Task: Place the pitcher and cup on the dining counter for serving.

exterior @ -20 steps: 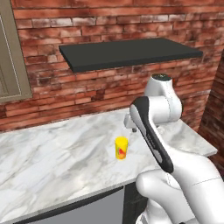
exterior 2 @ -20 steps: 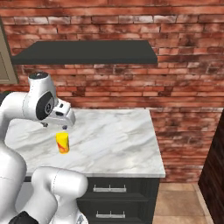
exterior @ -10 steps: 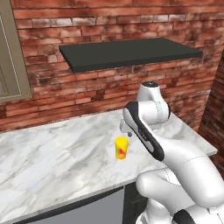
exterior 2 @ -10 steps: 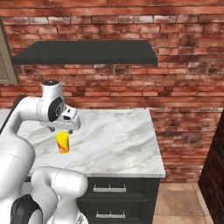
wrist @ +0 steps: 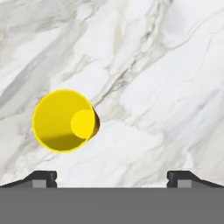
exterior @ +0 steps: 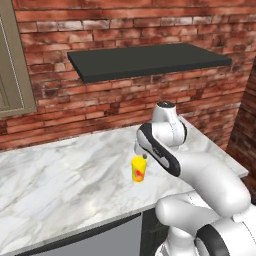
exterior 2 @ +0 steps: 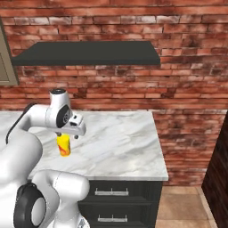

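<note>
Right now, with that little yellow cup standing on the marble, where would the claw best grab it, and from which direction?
Probably from straight above, closing on the upper side walls. The cup stands upright with its round mouth facing the hand camera, and it tapers slightly, so opposite sides just under the rim offer even contact. The claw is open, but the cup sits off toward one fingertip, so it should centre itself first.

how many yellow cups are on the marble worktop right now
1: the cup stands upright on the marble worktop below the dark shelf, just under the open gripper. Anything behind the arm could be hidden.
</note>
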Robot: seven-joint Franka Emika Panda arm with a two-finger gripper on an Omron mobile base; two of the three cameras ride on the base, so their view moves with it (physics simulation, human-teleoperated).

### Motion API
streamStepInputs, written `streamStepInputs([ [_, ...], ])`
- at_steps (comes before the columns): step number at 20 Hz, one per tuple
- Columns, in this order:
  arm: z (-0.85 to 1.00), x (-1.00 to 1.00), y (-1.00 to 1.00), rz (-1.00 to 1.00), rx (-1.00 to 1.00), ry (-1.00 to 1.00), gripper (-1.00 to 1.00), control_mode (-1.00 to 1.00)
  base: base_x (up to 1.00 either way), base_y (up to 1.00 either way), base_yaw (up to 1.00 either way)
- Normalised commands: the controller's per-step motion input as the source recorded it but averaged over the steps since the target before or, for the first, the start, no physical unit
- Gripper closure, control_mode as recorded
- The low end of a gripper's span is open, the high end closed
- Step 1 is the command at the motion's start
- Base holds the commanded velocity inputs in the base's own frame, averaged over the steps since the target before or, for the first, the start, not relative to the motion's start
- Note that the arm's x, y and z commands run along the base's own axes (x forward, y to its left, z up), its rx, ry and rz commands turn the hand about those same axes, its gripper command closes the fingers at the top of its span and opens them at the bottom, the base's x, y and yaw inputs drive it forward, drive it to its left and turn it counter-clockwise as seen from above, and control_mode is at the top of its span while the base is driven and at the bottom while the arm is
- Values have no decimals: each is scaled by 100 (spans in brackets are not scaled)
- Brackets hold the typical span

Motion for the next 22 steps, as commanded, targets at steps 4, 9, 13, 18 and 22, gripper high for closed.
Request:
streamStepInputs([
  [4,-44,29,0,0,0,0,-100,-100,0,0,0],
  [9,-47,5,0,0,0,-1,-100,-100,0,0,0],
  [13,-31,7,0,0,0,-4,-100,-100,0,0,0],
  [18,-22,6,0,0,0,-4,-100,-100,0,0,0],
  [22,-18,1,6,0,0,-1,-100,-100,0,0,0],
])
